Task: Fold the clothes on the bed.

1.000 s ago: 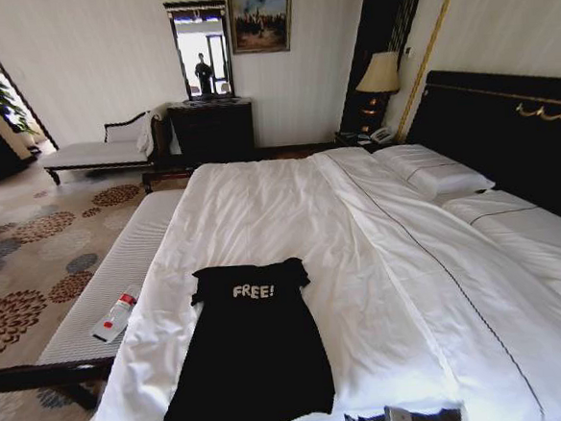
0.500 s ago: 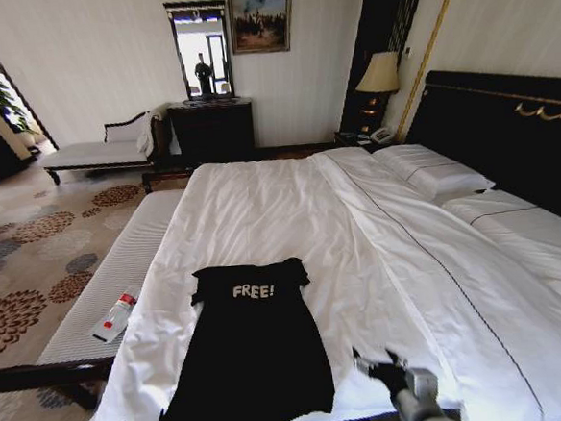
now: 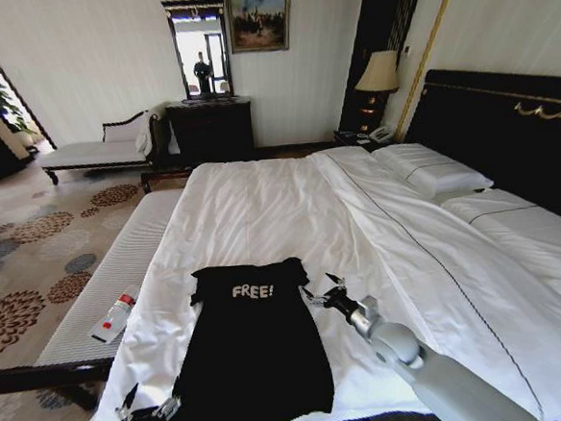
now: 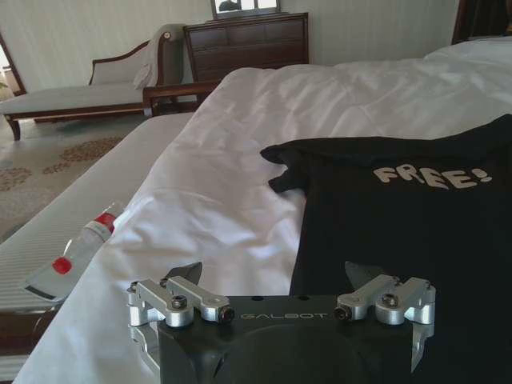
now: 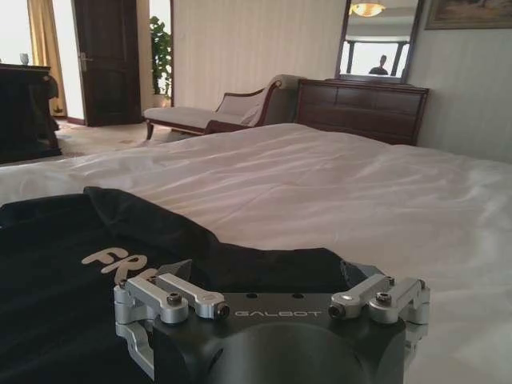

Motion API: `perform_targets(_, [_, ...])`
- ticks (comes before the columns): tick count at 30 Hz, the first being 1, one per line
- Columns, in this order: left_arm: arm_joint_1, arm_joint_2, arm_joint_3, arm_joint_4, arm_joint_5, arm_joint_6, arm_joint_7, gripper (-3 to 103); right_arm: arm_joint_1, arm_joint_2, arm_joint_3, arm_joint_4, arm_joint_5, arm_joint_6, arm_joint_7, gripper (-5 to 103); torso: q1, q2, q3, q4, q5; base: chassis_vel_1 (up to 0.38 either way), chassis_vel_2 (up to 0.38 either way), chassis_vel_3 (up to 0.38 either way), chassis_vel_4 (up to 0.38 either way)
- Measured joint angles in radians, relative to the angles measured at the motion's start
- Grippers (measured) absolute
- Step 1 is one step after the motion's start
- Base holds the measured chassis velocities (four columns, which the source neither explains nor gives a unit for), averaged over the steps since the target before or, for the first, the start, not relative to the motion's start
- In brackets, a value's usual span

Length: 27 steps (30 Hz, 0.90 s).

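Reaching in, my right gripper (image 3: 322, 289) arrived spread beside the T-shirt (image 3: 257, 352) sleeve, left gripper (image 3: 145, 413) spread at its near hem; folding unstarted.

You see a pale grey, rounded right arm (image 3: 446, 377) ending in a black gripper body (image 4: 280, 344) lettered "GALBOT", with silver finger linkages (image 5: 184, 300) fastened by dark screws.

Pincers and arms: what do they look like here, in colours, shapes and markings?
Both pincers share one build. The left pincer has a black body lettered GALBOT, silver linkage brackets with dark screws, and dark pointed fingertips. The right pincer looks the same. In the head view the right arm is a smooth pale grey tube with a silver wrist section.
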Motion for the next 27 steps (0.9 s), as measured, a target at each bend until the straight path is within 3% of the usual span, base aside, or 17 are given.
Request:
perform_targets(3, [-0.041,0.012,0.054,-0.001,0.026,0.034,0.011,100,0.111,0.061,-0.133,-0.129,-0.012,0.034,-0.028,100,0.000,0.000,0.000,-0.0006,-0.0002,0.000,0.000,0.000,0.000])
perform_targets(7, [-0.069,0.013,0.086,-0.007,0.042,0.066,0.012,100,0.168,0.124,-0.195,-0.241,-0.018,0.055,-0.047,100,0.000,0.000,0.000,-0.0008,-0.0002,0.000,0.000,0.000,0.000])
perform_targets(9, [-0.073,0.013,0.090,-0.009,0.043,0.071,0.012,100,0.176,0.136,-0.200,-0.262,-0.021,0.062,-0.050,100,0.000,0.000,0.000,-0.0008,-0.0001,0.000,0.000,0.000,0.000])
perform_targets(18, [-0.082,0.016,0.105,-0.017,0.042,0.099,0.011,100,0.266,0.319,-0.213,-0.444,-0.012,0.071,-0.062,100,0.000,0.000,0.000,-0.0003,0.0000,0.000,0.000,0.000,0.000])
perform_targets(23, [-0.083,0.019,0.101,-0.027,0.033,0.106,0.007,100,0.275,0.338,-0.211,-0.510,-0.019,0.068,-0.060,100,0.000,0.000,0.000,-0.0005,0.0000,0.000,0.000,0.000,0.000])
perform_targets(27, [-0.083,0.019,0.101,-0.030,0.023,0.106,0.005,100,0.227,0.313,-0.183,-0.453,-0.015,0.053,-0.052,100,0.000,0.000,0.000,-0.0007,0.0000,0.000,0.000,0.000,0.000])
